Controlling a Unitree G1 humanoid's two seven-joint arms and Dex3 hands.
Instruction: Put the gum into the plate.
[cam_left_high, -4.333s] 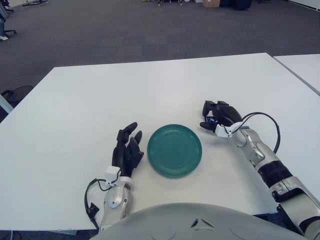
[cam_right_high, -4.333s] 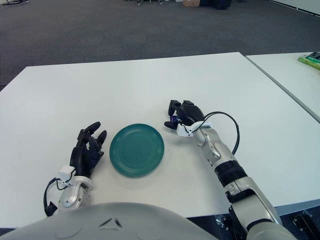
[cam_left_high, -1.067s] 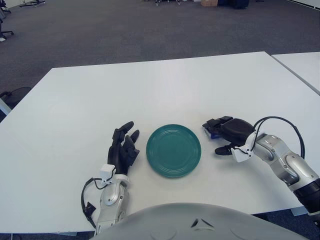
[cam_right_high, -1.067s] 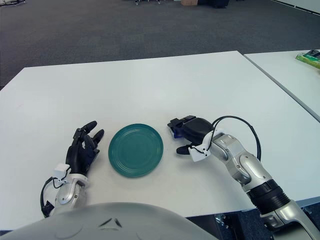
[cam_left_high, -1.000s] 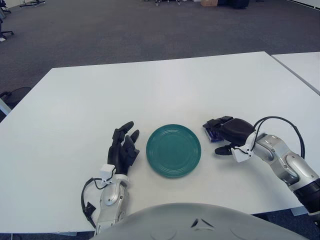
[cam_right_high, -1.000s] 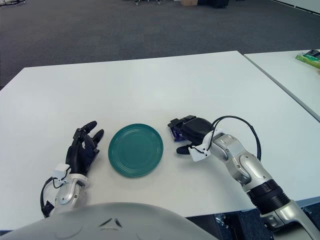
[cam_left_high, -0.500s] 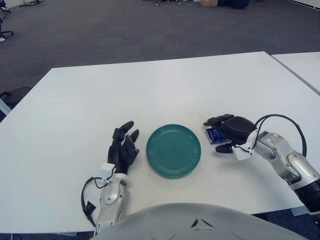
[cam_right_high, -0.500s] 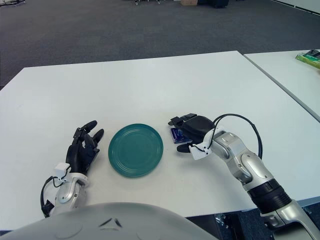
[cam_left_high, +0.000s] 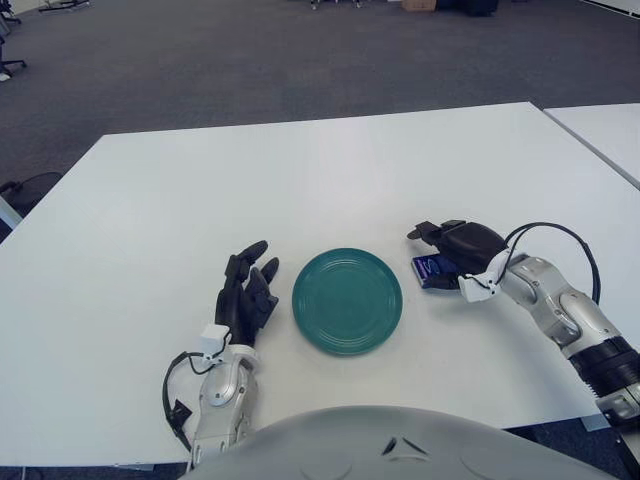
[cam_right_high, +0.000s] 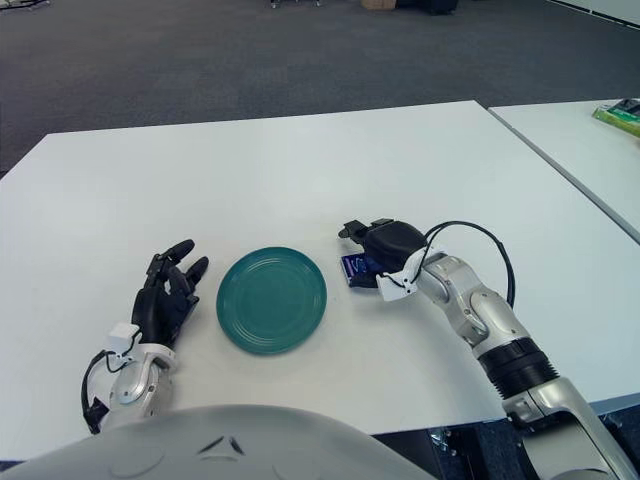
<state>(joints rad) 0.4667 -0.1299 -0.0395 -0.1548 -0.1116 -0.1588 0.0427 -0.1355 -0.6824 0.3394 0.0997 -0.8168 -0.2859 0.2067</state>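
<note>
One green plate (cam_left_high: 347, 300) sits on the white desk (cam_left_high: 300, 180), toward the near edge and roughly midway between the left and right edges. Just to its right, close to the rim but off it, lies the gum (cam_left_high: 433, 272), a small blue pack, on the desk surface.

The right hand (cam_left_high: 458, 252) is over the gum from the right side, its dark fingers (cam_left_high: 432, 231) open above and beside the pack. The pack shows at the hand's lower left, partly covered by the palm. The fingers are not closed on the gum. A black cable (cam_left_high: 560, 240) loops from the wrist back along the silver forearm, which runs off toward the desk's near right corner.

The left hand (cam_left_high: 245, 295) shows just left of the plate, near the desk's near edge, fingers extended and loosely spread, gripping nothing.

A second white table (cam_right_high: 590, 150) stands past the desk's right edge, with a narrow gap between them; a green thing (cam_right_high: 620, 118) lies at its far edge. Grey carpet (cam_left_high: 250, 60) stretches beyond the desk's far edge.
</note>
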